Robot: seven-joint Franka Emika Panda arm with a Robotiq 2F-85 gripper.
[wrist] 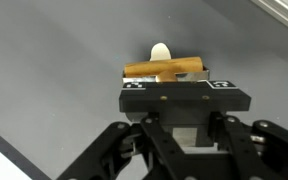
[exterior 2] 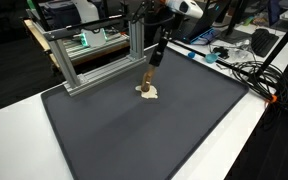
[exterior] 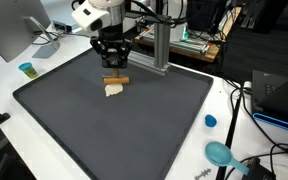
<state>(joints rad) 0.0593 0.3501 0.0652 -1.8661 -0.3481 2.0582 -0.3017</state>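
Observation:
My gripper (exterior: 113, 70) hangs over the far part of the dark grey mat (exterior: 94, 130) and is shut on a short brown stick (exterior: 117, 79). In the wrist view the brown stick (wrist: 164, 69) lies crosswise at the fingertips. Just under and beyond it a small cream-coloured piece (exterior: 114, 90) rests on the mat (wrist: 54, 70), its rounded tip (wrist: 160, 50) showing past the stick. In an exterior view the stick (exterior 2: 150, 78) slants down from the gripper (exterior 2: 155, 64) toward the cream piece (exterior 2: 147, 93); whether they touch I cannot tell.
An aluminium frame (exterior: 159, 45) (exterior 2: 94, 50) stands at the mat's far edge behind the gripper. On the white table lie a small cup (exterior: 26, 69), a blue cap (exterior: 210, 121), a teal object (exterior: 220, 153) and cables (exterior 2: 249, 75). A monitor (exterior: 9, 30) stands at one corner.

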